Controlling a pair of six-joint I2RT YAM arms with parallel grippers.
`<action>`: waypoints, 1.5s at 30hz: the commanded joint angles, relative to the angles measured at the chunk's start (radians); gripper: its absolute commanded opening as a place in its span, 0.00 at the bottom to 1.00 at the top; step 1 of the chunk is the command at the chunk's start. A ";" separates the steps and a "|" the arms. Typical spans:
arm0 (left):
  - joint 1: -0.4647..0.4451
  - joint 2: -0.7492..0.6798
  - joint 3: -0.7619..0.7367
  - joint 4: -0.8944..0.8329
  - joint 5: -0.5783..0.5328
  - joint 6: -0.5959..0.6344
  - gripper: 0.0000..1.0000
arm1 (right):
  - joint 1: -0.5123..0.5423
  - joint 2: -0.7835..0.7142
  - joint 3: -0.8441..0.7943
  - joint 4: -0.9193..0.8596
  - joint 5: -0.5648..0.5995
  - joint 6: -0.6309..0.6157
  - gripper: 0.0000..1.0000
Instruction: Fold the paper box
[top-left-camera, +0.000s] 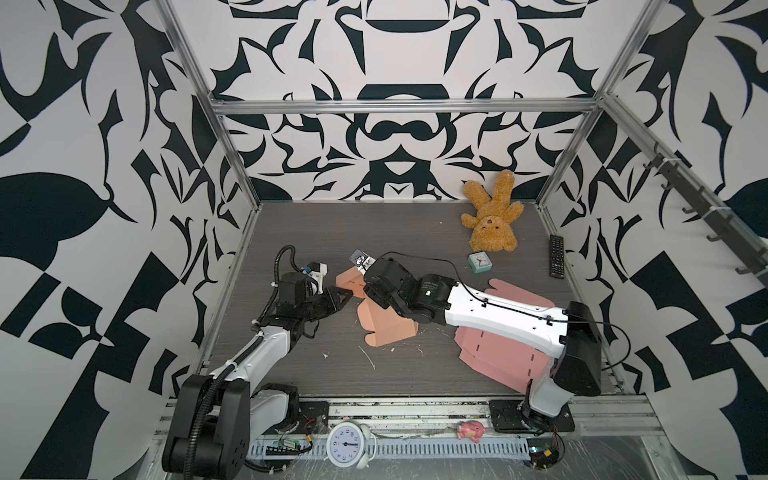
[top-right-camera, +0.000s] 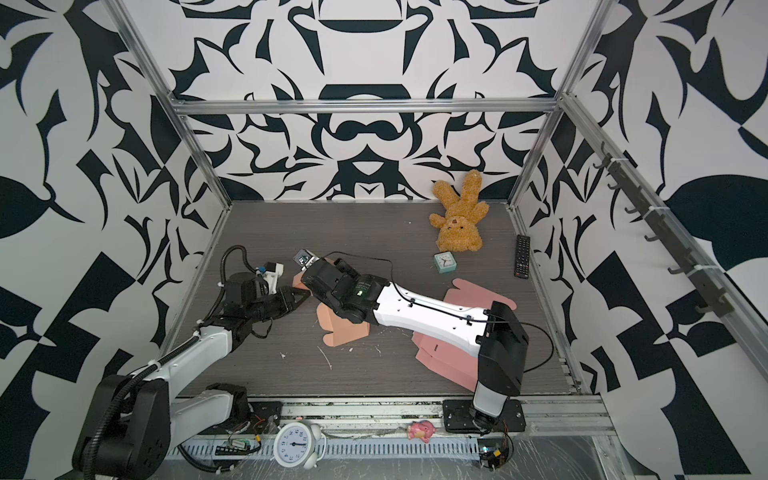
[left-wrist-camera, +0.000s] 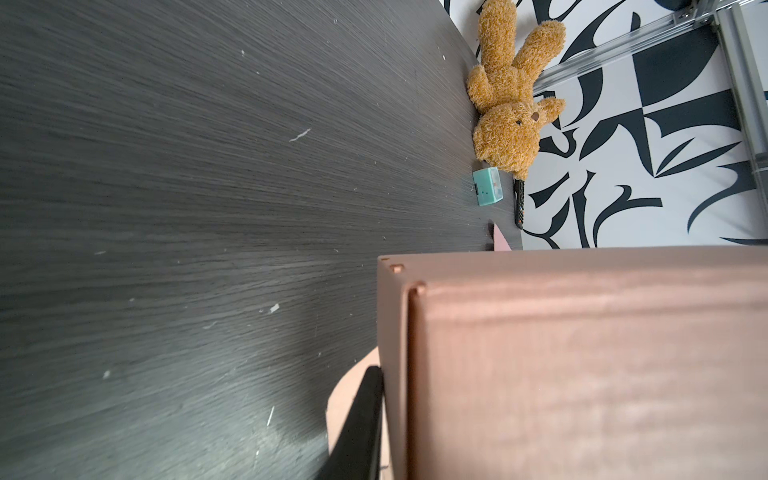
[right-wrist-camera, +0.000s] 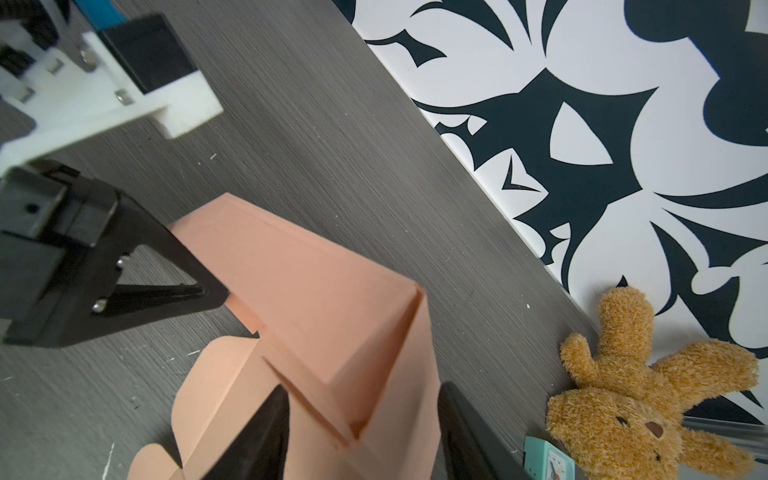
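The left tool (right-wrist-camera: 214, 296) is clamped on an edge of the box (right-wrist-camera: 316, 291); the right tool (right-wrist-camera: 365, 432) is spread astride it. One wall is raised, flaps unfolded.

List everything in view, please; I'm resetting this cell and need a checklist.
paper box: one, orange, half folded, table centre
flat box blanks: stack, count unclear, pink, table's near right
plush toy: one, brown, far right corner
small clock: one, teal, beside the plush toy
remote: one, black, right table edge
alarm clock: one, white, front rail
toy figure: one, pink, front rail
table: one, dark grey wood grain
left gripper: black, shut on a paper box flap
right gripper: black, jaws apart astride the paper box
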 joint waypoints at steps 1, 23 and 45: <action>0.000 -0.002 0.005 0.005 0.009 0.009 0.17 | 0.005 -0.020 0.009 -0.012 0.071 -0.015 0.55; -0.002 -0.025 0.006 0.005 0.018 -0.004 0.17 | 0.003 0.114 0.079 0.110 0.221 -0.089 0.37; -0.003 -0.057 0.013 0.003 0.044 -0.039 0.16 | 0.022 0.161 0.091 0.294 0.401 -0.268 0.31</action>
